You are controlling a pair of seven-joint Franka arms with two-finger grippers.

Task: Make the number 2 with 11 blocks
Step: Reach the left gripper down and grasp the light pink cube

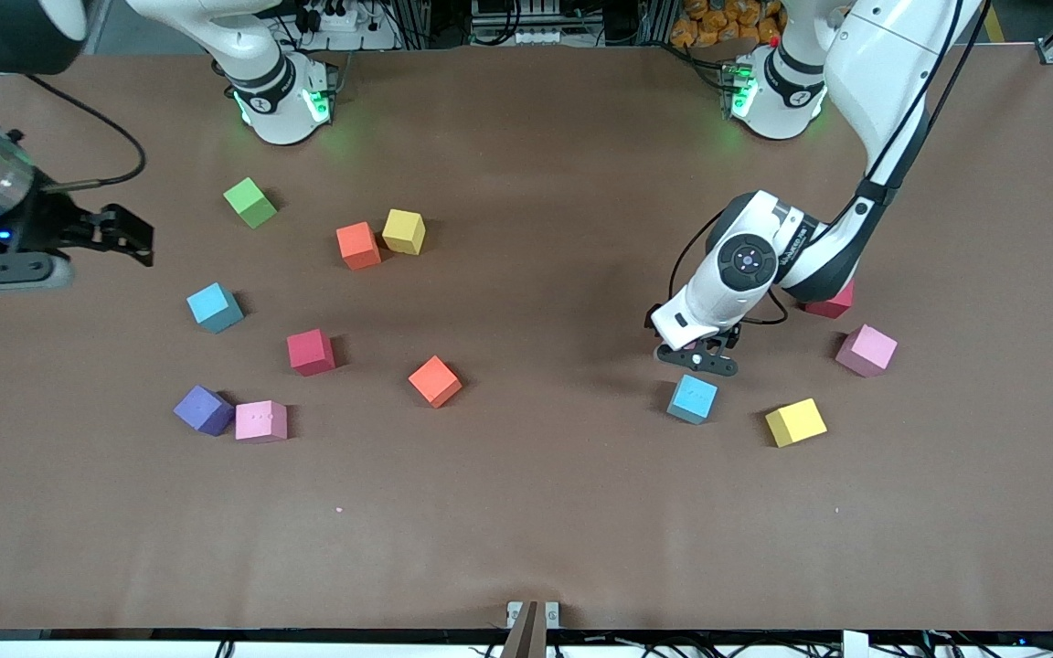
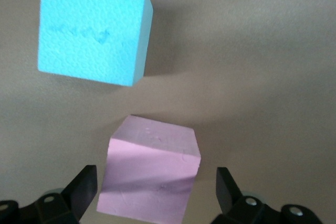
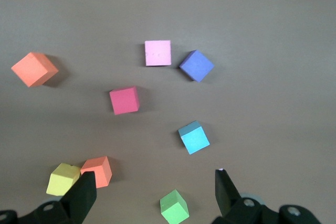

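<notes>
The blocks lie scattered singly on the brown table [image 1: 526, 512], with no digit laid out among them. Taking the red block [image 1: 311, 352] as the landmark: toward the right arm's end sits a blue block [image 1: 215, 307], a little farther from the front camera; nearer the camera than the red block are a purple block [image 1: 203, 409] and a pink block [image 1: 260, 421], nearly touching each other. An orange block [image 1: 435, 380] lies toward the left arm's end, slightly nearer the camera. Farther from the camera than the red block, a second orange block [image 1: 358, 245] and a yellow block [image 1: 404, 231] sit side by side, with the green cube [image 1: 250, 202] well apart from them.

Far toward the left arm's end, the left gripper [image 1: 696, 356] is coming down with its fingers spread above a pink block [image 2: 149, 174], not pressing it. Just beside, nearer the camera, is another blue block [image 1: 693, 398], then a second yellow block [image 1: 795, 421], another pink block [image 1: 866, 350] and a dark red block [image 1: 832, 302] half hidden under the arm.

The right gripper [image 1: 124, 234] moves, fingers spread and empty, high over the right arm's end.
</notes>
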